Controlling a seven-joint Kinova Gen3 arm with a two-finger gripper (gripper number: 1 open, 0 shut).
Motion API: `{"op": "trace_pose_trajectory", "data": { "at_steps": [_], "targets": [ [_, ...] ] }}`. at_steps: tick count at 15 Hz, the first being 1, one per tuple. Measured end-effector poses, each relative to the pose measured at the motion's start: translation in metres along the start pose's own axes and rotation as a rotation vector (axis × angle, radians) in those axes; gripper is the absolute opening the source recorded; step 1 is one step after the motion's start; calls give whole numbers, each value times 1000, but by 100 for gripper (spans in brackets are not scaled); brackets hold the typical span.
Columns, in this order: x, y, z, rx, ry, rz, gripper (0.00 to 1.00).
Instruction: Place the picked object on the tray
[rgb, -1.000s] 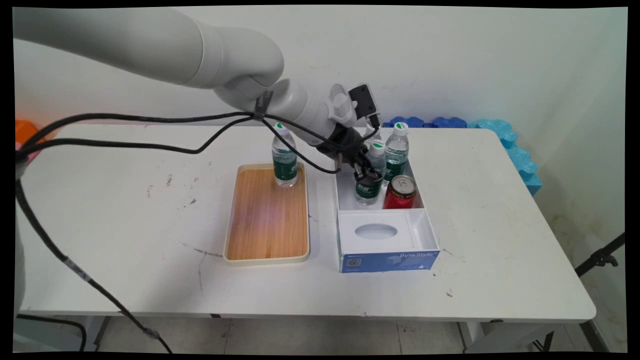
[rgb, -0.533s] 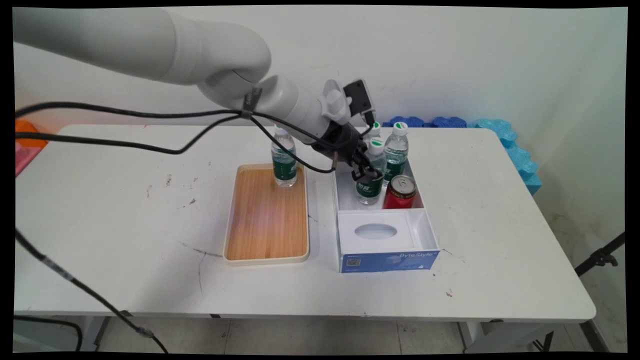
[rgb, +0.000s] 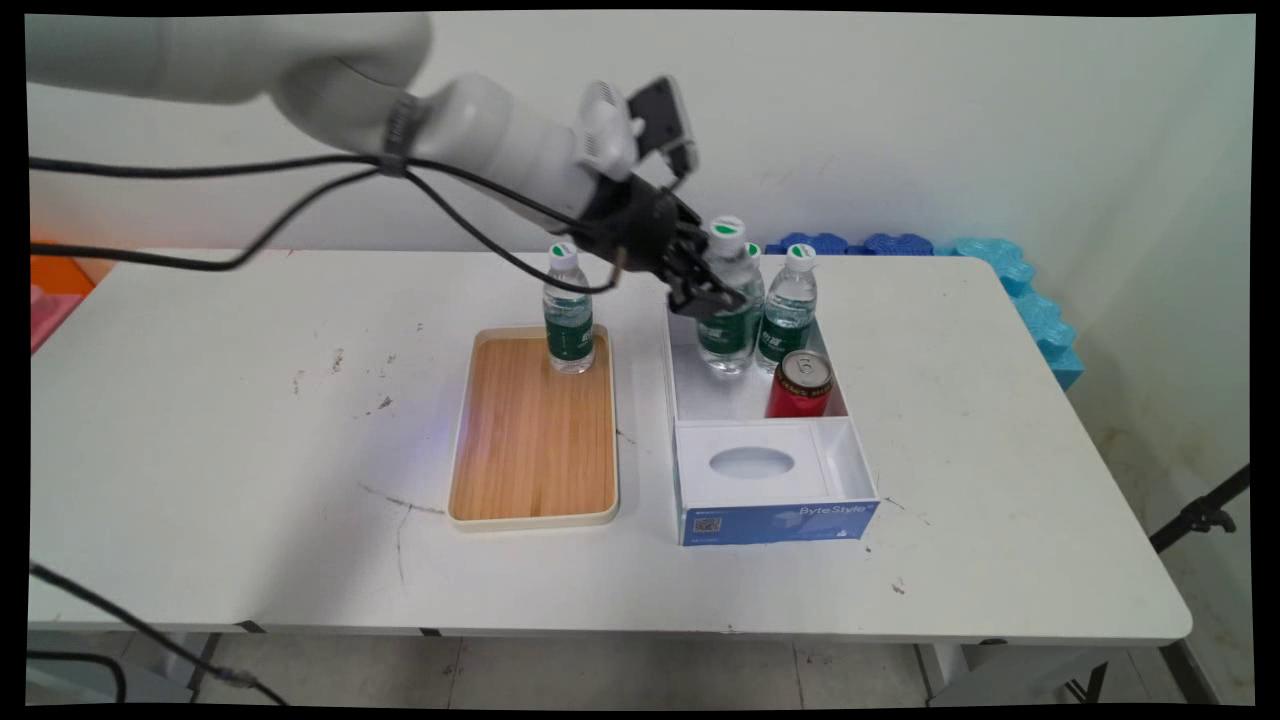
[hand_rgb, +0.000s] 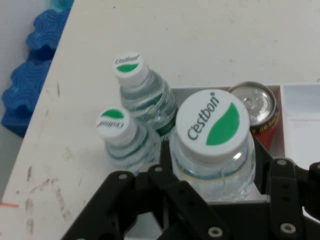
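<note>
My gripper (rgb: 716, 298) is shut on a clear water bottle (rgb: 729, 325) with a green label and a white-and-green cap (hand_rgb: 212, 122), gripping it below the neck. The bottle hangs upright over the back compartment of an open white-and-blue box (rgb: 775, 515), lifted off its floor. In that compartment stand two more water bottles (rgb: 790, 310) (hand_rgb: 114, 124) and a red can (rgb: 800, 385) (hand_rgb: 255, 102). In the hand view my gripper (hand_rgb: 220, 187) clasps the bottle from both sides.
A wooden tray (rgb: 530, 450) lies left of the box, with one water bottle (rgb: 568, 320) standing at its far end. Blue foam blocks (rgb: 1000, 265) line the table's back right corner. Black cables hang from the arm over the white table (rgb: 250, 430).
The gripper has risen and shifted slightly left, carrying the bottle up from the box's floor. The arm has swung upward and its cables have lifted with it.
</note>
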Motion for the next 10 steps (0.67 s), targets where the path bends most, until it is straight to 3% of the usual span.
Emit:
{"op": "trace_pose_trajectory", "data": {
  "at_steps": [4, 10],
  "targets": [
    [-29, -6, -50, -7, -4, -17, 0],
    [-96, -8, -113, -19, -53, -75, 0]
  ]
}}
